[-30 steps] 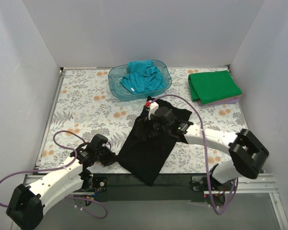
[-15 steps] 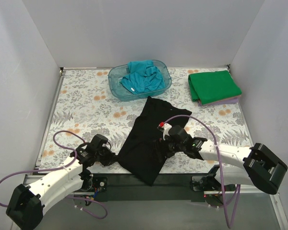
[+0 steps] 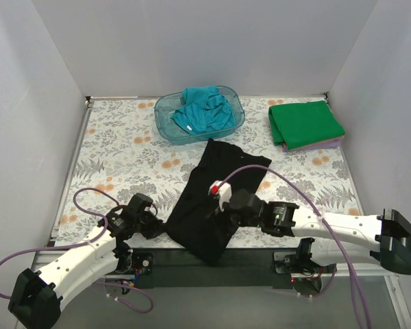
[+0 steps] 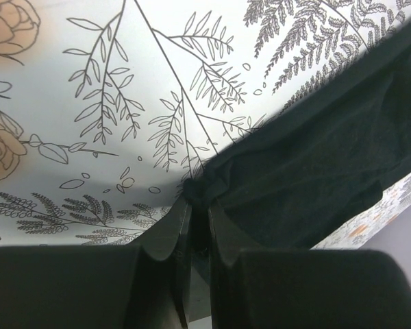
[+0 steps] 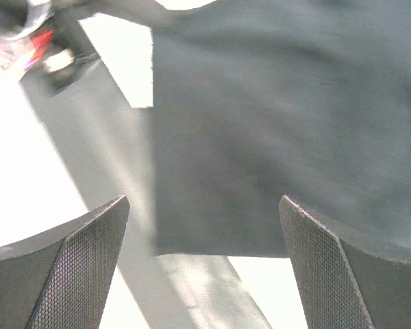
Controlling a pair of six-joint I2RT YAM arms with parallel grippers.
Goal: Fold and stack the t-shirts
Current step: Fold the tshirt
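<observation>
A black t-shirt [image 3: 222, 185] lies as a long folded strip from mid table to the near edge. My left gripper [image 3: 160, 225] is shut on its left edge; in the left wrist view the fingers [image 4: 195, 200] pinch a bunched bit of the black cloth [image 4: 329, 151]. My right gripper [image 3: 218, 214] hovers open over the shirt's near part; its wrist view shows wide-apart jaws [image 5: 202, 202] above the cloth's hem [image 5: 260, 137]. A teal shirt [image 3: 204, 110] lies crumpled in the blue tub. A folded green shirt [image 3: 305, 122] lies at the back right. The starburst mark is hidden.
The translucent blue tub [image 3: 162, 122] stands at the back centre. A pale purple cloth [image 3: 320, 145] peeks out under the green shirt. A floral mat [image 3: 116, 157] covers the table. A dark strip [image 3: 164, 259] runs along the near edge, and white walls enclose three sides.
My right arm has drawn back from the shirt's far end toward the near edge and now hovers over the near part. The shirt's far end lies flat. The left gripper has held still.
</observation>
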